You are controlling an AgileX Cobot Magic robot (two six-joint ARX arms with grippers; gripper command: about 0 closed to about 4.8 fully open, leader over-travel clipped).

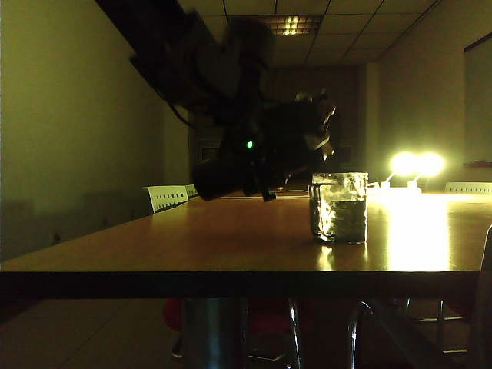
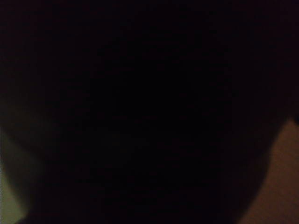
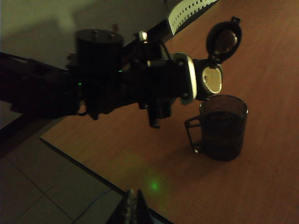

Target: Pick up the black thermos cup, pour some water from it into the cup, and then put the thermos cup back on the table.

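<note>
Left gripper (image 3: 156, 91) clamps the black thermos cup (image 3: 187, 84), its long axis lying almost level, lid flipped open, spout just above the rim of the cup (image 3: 223, 128), which stands on the table (image 3: 261, 186) at about 4 o'clock from the spout. Right gripper (image 3: 132, 205) sits well apart, nearer the table edge; its jaws are shut. Left arm is clearly nearer
</note>
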